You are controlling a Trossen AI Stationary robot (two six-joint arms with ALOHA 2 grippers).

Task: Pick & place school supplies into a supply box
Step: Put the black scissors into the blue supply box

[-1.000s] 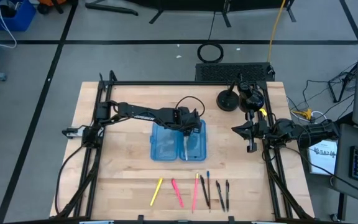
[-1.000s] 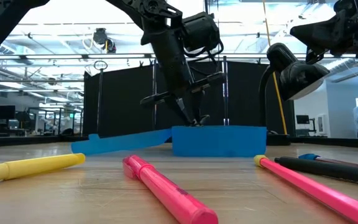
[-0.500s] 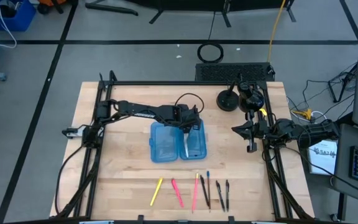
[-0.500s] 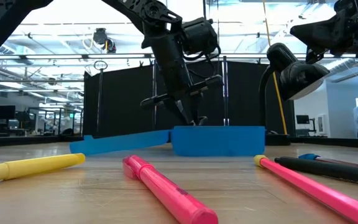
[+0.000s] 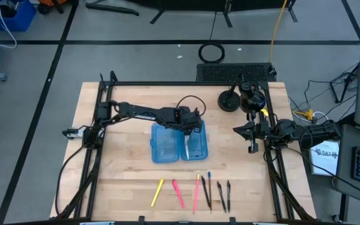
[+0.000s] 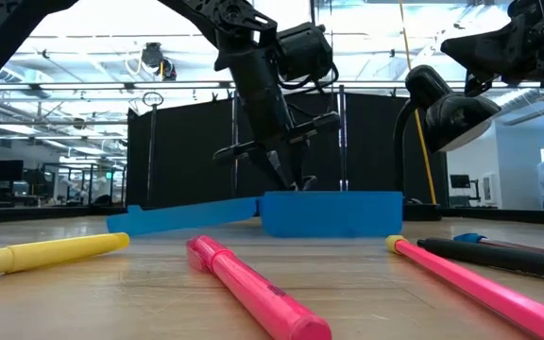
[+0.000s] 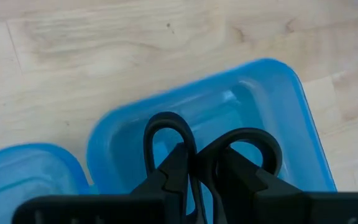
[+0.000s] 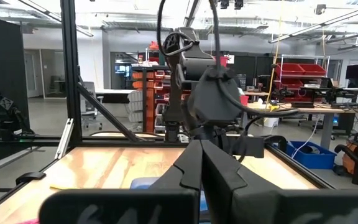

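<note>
The left gripper [image 7: 191, 177], clamped on small black-handled scissors [image 7: 207, 152], hovers over the translucent light-blue hinged pencil case [image 5: 179, 141]; releasing them inside looks next. The right gripper [image 5: 251, 132], fingers together, waits at the table's right edge.

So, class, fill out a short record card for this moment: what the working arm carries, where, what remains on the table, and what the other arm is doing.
Working arm: left tool, over the supply box
Carried item: black-handled scissors, gripped between the fingers, handles above the box's right half
Box state: open, both halves lying flat
Still on table: row of pens and pencils on the near side of the box
Other arm: right tool, waiting at the table's right edge
</note>
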